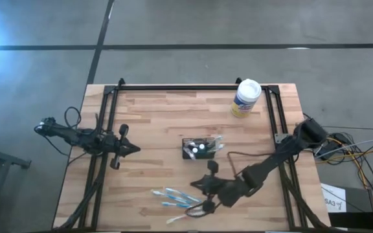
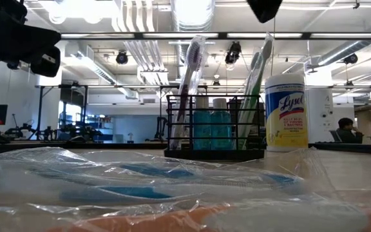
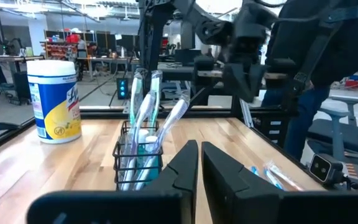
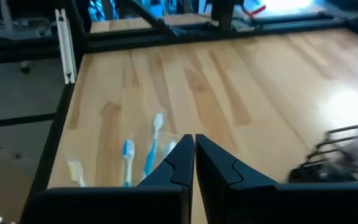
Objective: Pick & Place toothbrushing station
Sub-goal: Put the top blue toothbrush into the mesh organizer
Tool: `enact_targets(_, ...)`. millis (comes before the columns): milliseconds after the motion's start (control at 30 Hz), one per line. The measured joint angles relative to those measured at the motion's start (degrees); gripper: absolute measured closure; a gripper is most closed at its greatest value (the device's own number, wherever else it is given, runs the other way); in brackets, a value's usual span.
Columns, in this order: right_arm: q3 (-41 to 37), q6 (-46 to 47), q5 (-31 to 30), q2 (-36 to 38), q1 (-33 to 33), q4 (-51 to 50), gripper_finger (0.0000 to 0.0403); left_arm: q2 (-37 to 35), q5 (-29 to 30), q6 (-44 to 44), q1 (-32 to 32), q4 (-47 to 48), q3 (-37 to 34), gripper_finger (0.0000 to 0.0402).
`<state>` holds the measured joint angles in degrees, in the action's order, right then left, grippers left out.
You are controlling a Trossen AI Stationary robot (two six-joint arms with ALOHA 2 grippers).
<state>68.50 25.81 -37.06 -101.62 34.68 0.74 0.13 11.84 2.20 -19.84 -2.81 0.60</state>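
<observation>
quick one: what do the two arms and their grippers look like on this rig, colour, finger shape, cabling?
Both arms are dark, nearly black, jointed links. The left gripper and right gripper each end in two flat, angular black fingers with stepped inner edges. Thin black cables loop along the left arm near its base. A dark cable runs alongside the right arm, with yellow and grey wires bundled by its base. No markings visible.

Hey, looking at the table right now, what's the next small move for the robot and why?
Probably lower the right gripper toward the wrapped toothbrushes and open it. Its fingers are shut and empty, right beside them near the front edge, while the toothbrushing station at the table's middle already holds some. The left gripper waits apart, left of the station.
</observation>
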Motion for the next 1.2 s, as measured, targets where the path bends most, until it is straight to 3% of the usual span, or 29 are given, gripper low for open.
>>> enact_targets(267,15.7,4.24,2.07,-12.47,-0.12,-3.93,0.039,0.03,0.15,3.01,0.0,0.55,0.37,0.0388)
enact_targets(500,34.57,11.56,4.24,-23.09,-1.83,-26.5,0.0382,0.03,2.79,5.54,0.04,0.43,0.86,0.0388)
enact_targets(733,53.68,14.31,4.9,-35.06,-3.08,-37.09,0.031,0.01,2.8,7.76,0.07,0.42,0.9,0.0388)
enact_targets(900,64.42,14.65,8.95,-41.58,-4.24,-42.58,0.0249,0.01,2.81,7.74,0.04,0.42,0.94,0.0389)
enact_targets(1033,66.11,18.17,12.55,-43.21,-4.76,-40.68,0.0221,0.01,2.82,8.02,0.04,0.48,0.98,0.039)
enact_targets(1200,65.93,21.88,14.56,-43.56,-5.07,-43.08,0.022,0.1,2.98,8.05,0.07,0.92,0.98,0.039)
